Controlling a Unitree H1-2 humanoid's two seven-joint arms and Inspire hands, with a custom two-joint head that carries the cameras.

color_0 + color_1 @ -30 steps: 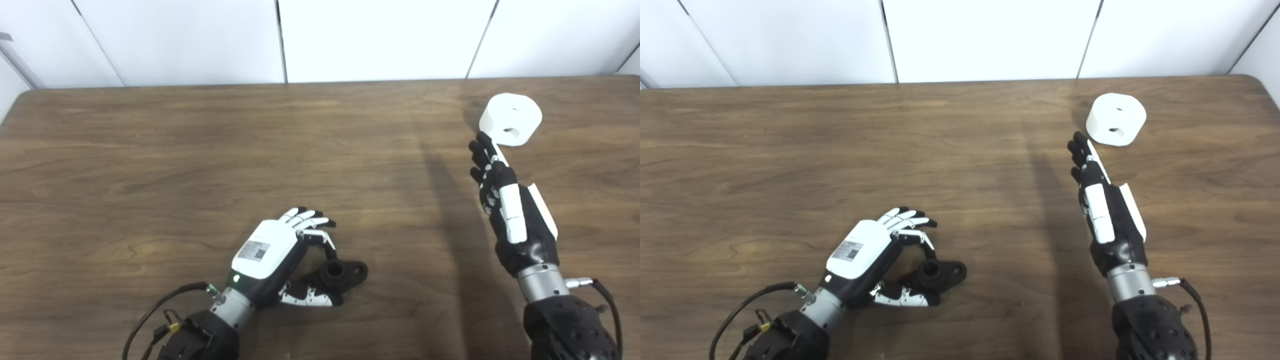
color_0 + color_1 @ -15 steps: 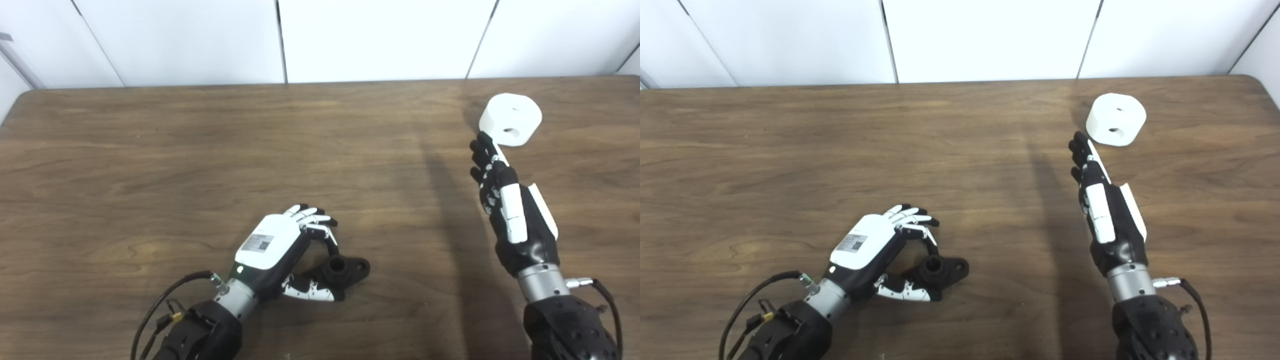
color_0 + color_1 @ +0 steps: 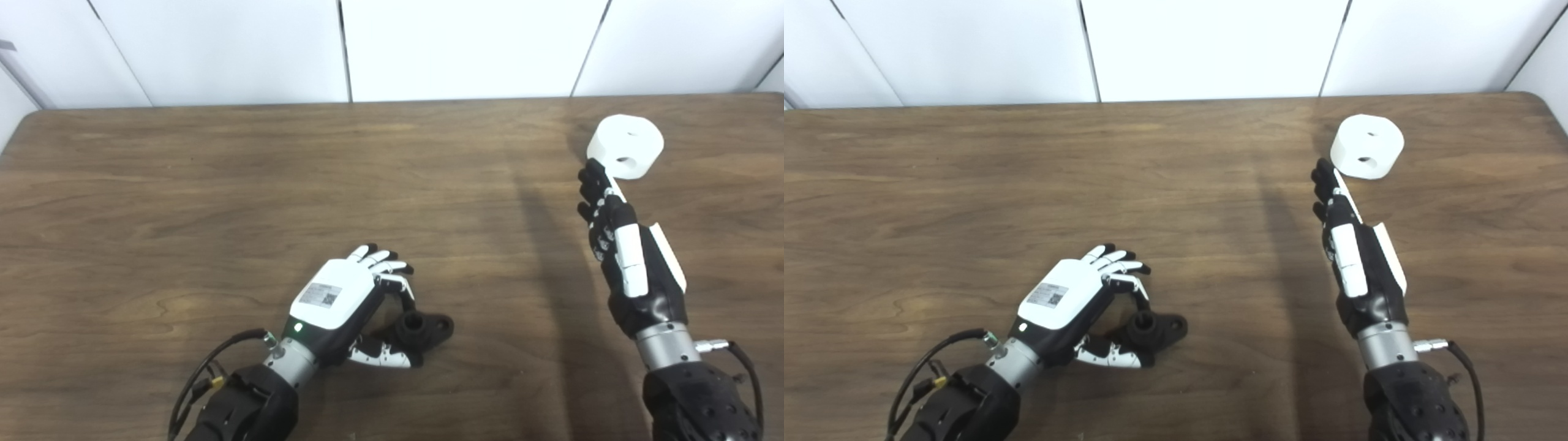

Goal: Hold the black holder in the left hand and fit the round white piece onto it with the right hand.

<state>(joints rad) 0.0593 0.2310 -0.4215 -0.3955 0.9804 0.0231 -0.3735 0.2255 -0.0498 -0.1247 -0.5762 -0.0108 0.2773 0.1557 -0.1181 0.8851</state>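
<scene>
The black holder (image 3: 421, 329) is seen lying on the wooden counter (image 3: 245, 184), near its front edge and left of centre. The left robot hand (image 3: 352, 306) is curved over the holder, with the thumb lying along the near side and the fingers (image 3: 383, 268) arched above the far side; the fingers are apart and the holder is gripped between the thumb and index finger. Compared with one second earlier, this hand has been shifted slightly forward and to the right, with the holder still between the thumb and index finger. The holder itself has moved along with the hand.

The round white piece (image 3: 1367, 154) is found on the counter at the far right, unmoved. The right robot hand (image 3: 1356, 251) is held flat and edge-on, fingers straight and holding nothing, the fingertips (image 3: 1323, 174) just beside the white piece. It has been advanced only very slightly toward the piece.
</scene>
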